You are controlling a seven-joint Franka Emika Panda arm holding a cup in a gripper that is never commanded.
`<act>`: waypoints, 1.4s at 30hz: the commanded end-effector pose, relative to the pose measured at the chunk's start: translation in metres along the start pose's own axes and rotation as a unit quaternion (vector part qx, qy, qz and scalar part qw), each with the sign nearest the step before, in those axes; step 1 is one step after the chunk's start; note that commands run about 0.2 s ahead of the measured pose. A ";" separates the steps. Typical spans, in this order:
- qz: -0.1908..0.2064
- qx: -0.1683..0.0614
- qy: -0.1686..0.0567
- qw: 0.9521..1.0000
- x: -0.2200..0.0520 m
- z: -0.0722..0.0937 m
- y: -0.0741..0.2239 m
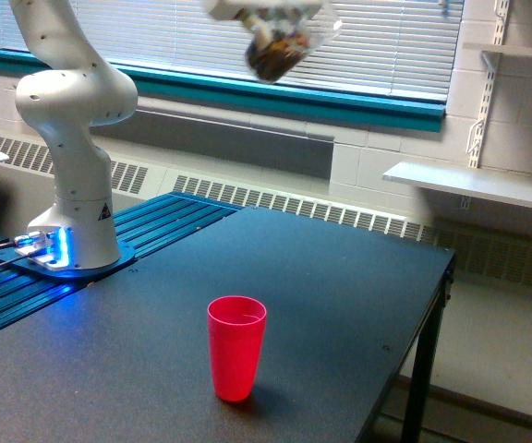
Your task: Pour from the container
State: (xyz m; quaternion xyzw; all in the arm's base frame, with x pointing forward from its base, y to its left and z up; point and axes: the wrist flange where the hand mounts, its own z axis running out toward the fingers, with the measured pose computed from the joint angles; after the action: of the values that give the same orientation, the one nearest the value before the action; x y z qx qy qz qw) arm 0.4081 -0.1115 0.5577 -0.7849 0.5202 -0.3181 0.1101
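Large dark matte rectangular worktop (340,277) is filling the lower frame, its black leg showing at the exterior view's right. White jointed robot arm (67,111) is standing on a round base lit blue, on blue ribbed metal rails (146,226) at the exterior view's left, and rising out of the top of the frame. Behind it, white window blinds (174,41) are hanging over a teal sill (247,92), with a white wall shelf (474,185) at the exterior view's right.

Opaque red plastic cup (237,347) is standing upright, mouth up, on the near part of the worktop, nothing touching it.

White tool (271,11) is showing blurred at the top edge, high above the worktop. Small clear rounded plastic cup with brown nut-like pieces (276,52) is hanging right below it, tilted, well above the red cup and slightly toward the exterior view's right of it. The tool's fingers are blurred, but they are holding the clear cup.
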 end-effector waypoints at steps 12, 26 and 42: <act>0.075 -0.043 -0.018 0.996 0.032 0.026 0.094; 0.122 -0.067 -0.045 0.989 0.051 0.057 0.148; 0.139 -0.080 -0.079 0.984 0.058 0.104 0.177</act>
State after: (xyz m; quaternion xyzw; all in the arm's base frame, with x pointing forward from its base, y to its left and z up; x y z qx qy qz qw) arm 0.3459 -0.2546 0.4166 -0.7131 0.6613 -0.1913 0.1325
